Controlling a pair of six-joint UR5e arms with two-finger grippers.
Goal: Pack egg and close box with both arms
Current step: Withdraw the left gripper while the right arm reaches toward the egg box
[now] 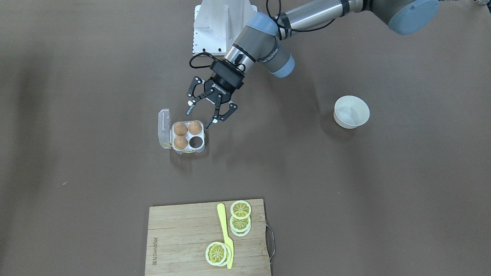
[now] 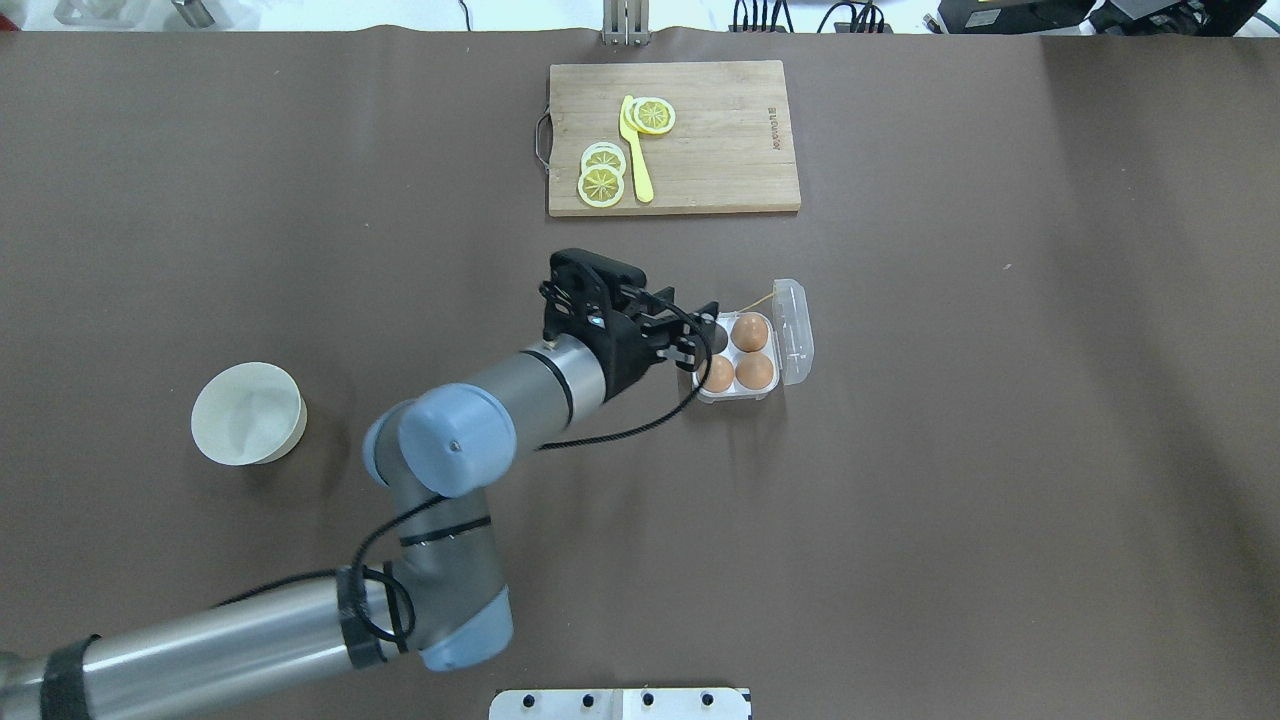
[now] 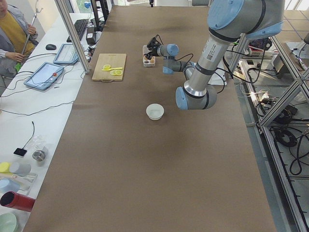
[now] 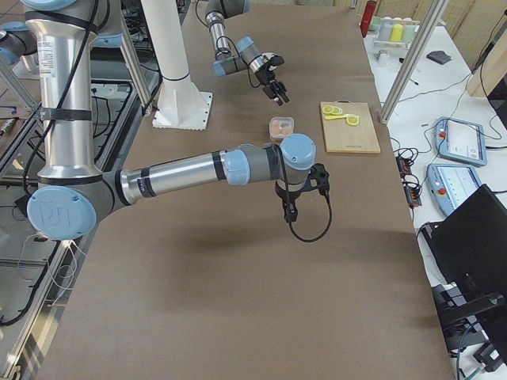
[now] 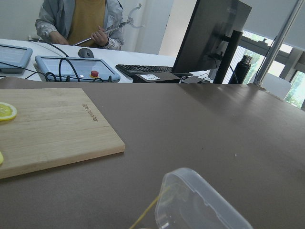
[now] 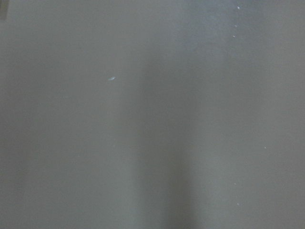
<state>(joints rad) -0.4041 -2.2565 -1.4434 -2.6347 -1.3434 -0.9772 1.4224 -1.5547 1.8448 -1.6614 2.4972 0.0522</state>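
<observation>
The clear egg box (image 1: 200,150) sits mid-table with its lid (image 1: 164,127) swung open. It holds three orange-brown eggs (image 1: 195,127), and one cup (image 1: 196,142) is empty. The box (image 2: 770,392) also shows in the overhead view. My left gripper (image 1: 199,119) is open and empty, hovering just beside and above the box on the robot's side; in the overhead view the left gripper (image 2: 700,335) overlaps the empty cup. The left wrist view shows the lid (image 5: 200,205). My right gripper (image 4: 290,207) shows only in the exterior right view, over bare table; it is open.
A wooden cutting board (image 1: 180,230) with lemon slices (image 1: 240,209) and a yellow knife (image 1: 224,234) lies at the operators' edge. A white bowl (image 1: 351,111) stands on my left side. The white pedestal (image 1: 215,27) is at the robot's edge.
</observation>
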